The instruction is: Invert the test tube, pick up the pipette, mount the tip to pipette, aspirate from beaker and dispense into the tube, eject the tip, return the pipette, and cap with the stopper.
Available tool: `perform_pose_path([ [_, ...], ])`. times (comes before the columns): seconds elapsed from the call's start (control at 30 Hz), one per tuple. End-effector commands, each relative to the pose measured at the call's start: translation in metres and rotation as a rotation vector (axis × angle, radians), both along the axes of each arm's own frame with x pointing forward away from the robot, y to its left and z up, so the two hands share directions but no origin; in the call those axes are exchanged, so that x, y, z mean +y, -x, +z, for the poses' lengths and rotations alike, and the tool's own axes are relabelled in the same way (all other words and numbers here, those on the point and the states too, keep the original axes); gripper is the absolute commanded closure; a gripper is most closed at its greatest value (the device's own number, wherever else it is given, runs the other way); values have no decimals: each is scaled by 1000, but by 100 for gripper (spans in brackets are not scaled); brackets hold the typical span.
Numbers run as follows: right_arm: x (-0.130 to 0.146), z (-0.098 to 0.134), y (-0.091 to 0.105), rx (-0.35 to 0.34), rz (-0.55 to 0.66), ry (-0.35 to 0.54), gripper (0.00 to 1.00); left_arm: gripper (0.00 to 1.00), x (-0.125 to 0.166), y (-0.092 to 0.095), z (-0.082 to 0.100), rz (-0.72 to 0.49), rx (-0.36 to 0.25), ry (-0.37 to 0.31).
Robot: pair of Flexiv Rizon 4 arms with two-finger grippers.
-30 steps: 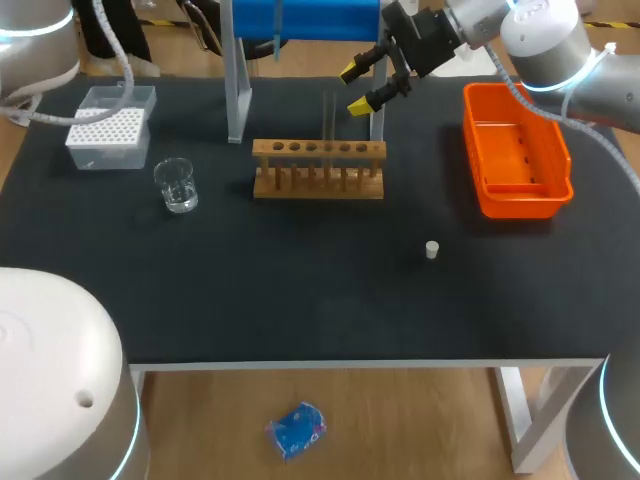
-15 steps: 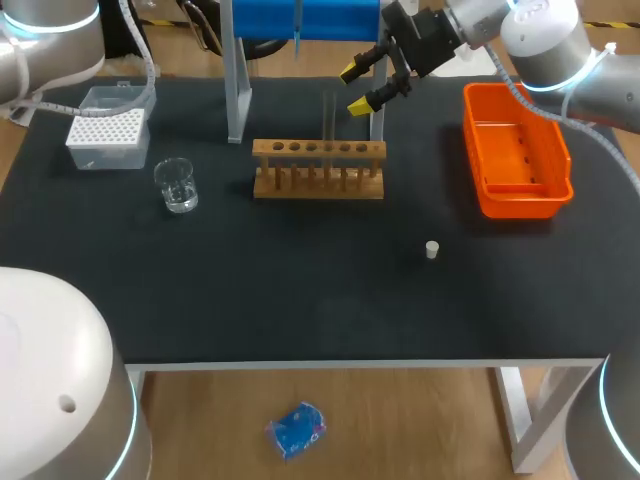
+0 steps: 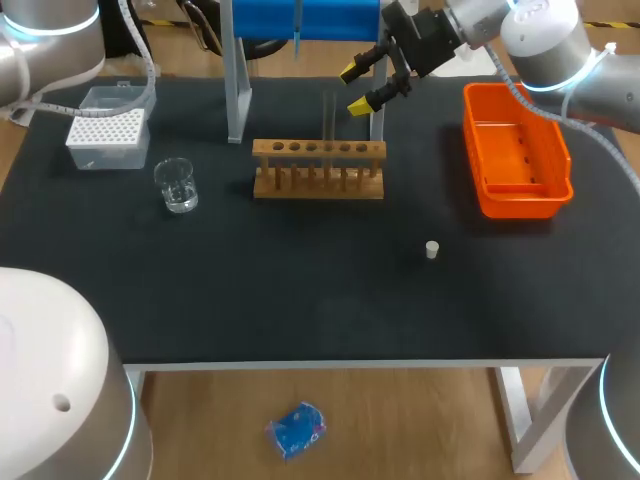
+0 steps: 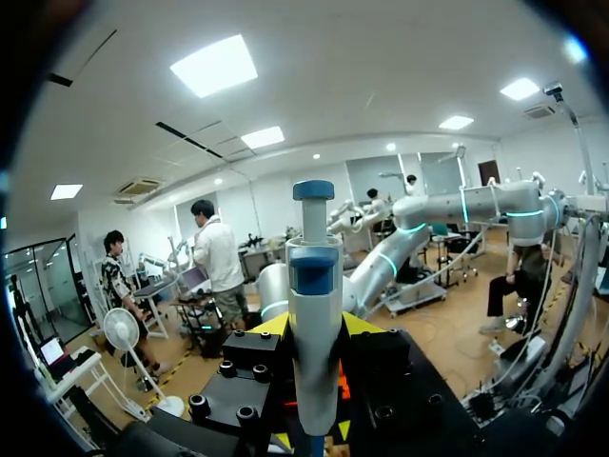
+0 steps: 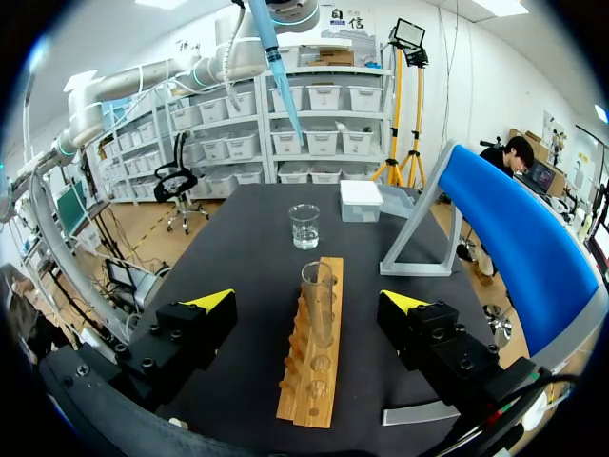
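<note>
My left jaws grip the white-and-blue pipette point(image 4: 314, 314) from both sides and hold it in the air above the far side of the bench. My right jaws stand wide open, with the clear glass test tube point(image 5: 317, 303) ahead of and between them, untouched and upright in the wooden rack point(image 5: 312, 381) at mid-bench. Left of the rack stand the small glass beaker point(image 3: 178, 186) and the white tip box point(image 3: 108, 126). The orange plastic bin point(image 3: 515, 190) is at my right, and the small white stopper point(image 3: 431, 250) lies alone, well apart from the rack on its near side.
</note>
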State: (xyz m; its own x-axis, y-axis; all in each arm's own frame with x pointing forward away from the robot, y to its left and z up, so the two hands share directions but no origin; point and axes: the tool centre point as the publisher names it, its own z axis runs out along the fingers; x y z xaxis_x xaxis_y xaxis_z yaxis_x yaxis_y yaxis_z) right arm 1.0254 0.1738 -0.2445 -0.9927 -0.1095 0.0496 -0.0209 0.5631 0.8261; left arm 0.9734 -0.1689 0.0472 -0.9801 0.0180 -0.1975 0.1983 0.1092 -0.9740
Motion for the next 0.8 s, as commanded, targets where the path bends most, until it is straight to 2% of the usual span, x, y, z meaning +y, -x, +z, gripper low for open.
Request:
perform_pose_path([
  [0.03,0,0,-1,2,3,2,0,100,-5,-6,-2,-16,9,14],
  [0.27,0,0,-1,2,3,2,0,100,-24,-17,-14,-51,59,40],
  [0.47,0,0,-1,2,3,2,0,100,-29,-28,-24,-51,103,64],
  [0.8,0,0,-1,2,3,2,0,100,-27,-42,-37,-47,132,76],
])
